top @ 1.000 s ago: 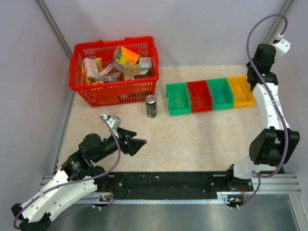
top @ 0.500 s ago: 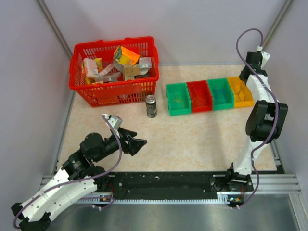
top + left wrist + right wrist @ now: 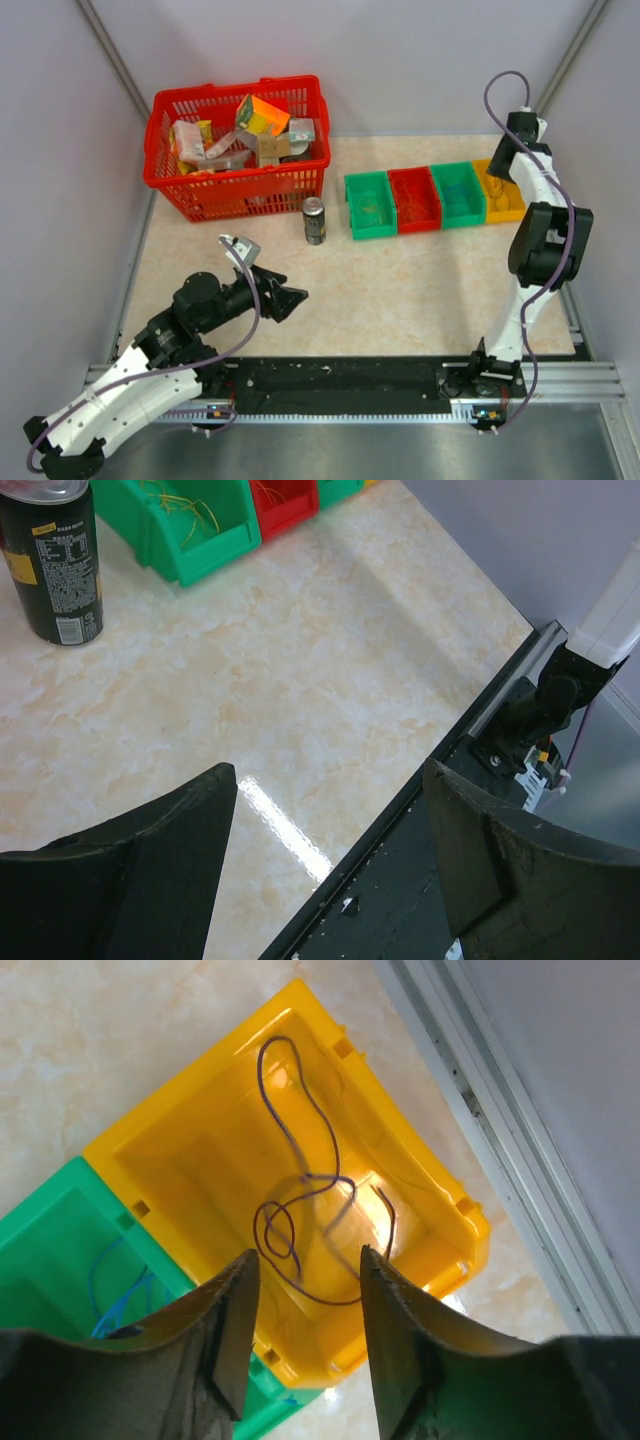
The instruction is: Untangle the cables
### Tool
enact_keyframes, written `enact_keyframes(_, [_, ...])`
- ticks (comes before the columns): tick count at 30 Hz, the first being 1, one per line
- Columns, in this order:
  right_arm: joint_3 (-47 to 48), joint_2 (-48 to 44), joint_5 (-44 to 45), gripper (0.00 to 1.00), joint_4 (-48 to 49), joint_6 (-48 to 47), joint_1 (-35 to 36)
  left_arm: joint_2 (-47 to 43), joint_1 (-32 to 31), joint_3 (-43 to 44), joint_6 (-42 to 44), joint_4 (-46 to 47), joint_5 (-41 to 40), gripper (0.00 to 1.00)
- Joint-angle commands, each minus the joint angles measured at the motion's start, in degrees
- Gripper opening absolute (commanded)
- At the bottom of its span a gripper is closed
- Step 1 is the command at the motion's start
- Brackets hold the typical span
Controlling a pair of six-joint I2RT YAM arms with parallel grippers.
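Observation:
A thin purple cable (image 3: 306, 1176) lies looped inside the yellow bin (image 3: 180, 1140), free of my fingers, with one strand blurred. My right gripper (image 3: 307, 1253) hangs just above that bin, jaws parted with nothing between them. In the top view it (image 3: 505, 160) is at the far right end of the bin row. A blue cable (image 3: 110, 1290) shows in the neighbouring green bin (image 3: 60, 1250). Thin wires also lie in the leftmost green bin (image 3: 190, 530) and the red bin (image 3: 290, 505). My left gripper (image 3: 285, 295) is open and empty, high over the left part of the table.
A red basket (image 3: 235, 190) full of boxes stands at the back left. A dark can (image 3: 314, 220) stands upright between it and the four-bin row (image 3: 413, 198). The black rail (image 3: 350, 385) runs along the near edge, and walls close in on both sides.
The right arm has swung down and left over the yellow bin, and its jaws have opened, leaving the purple cable in the bin. The left arm has shifted slightly.

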Motion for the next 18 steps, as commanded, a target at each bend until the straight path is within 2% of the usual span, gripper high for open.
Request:
enact_keyframes(1, [7.52,-1.66,-0.91,0.56,-8.41,3.53,0.13,1.00,0.14,1.30,0.32,1.38,-0.30,0.79])
enact_keyframes(2, [7.53,-2.89,0.39,0.64,-9.47,4.23,0.57,1.44,0.14,1.48,0.23,1.38,-0.22,0.79])
enact_keyframes(3, [7.18,-4.29,1.19,0.68,-10.18,4.59,0.93,1.79,0.14,1.65,0.06,1.47,-0.39,0.79])
enact_keyframes(6, [4.47,-9.91,4.09,0.74,-10.71,4.85,2.94,3.20,0.14,2.36,-0.73,1.73,0.13,0.79])
enact_keyframes(8, [1.14,-14.57,4.63,0.75,-10.80,4.94,4.52,4.86,0.14,2.88,-1.26,2.44,0.92,0.79])
enact_keyframes(11, [-9.21,-24.13,1.30,0.75,-7.74,5.91,8.91,7.41,0.14,3.76,-2.23,3.58,1.89,0.79])
enact_keyframes(18, [-40.33,-47.79,4.53,0.75,3.16,8.18,33.94,13.57,0.14,4.03,-4.86,9.54,0.58,0.79])
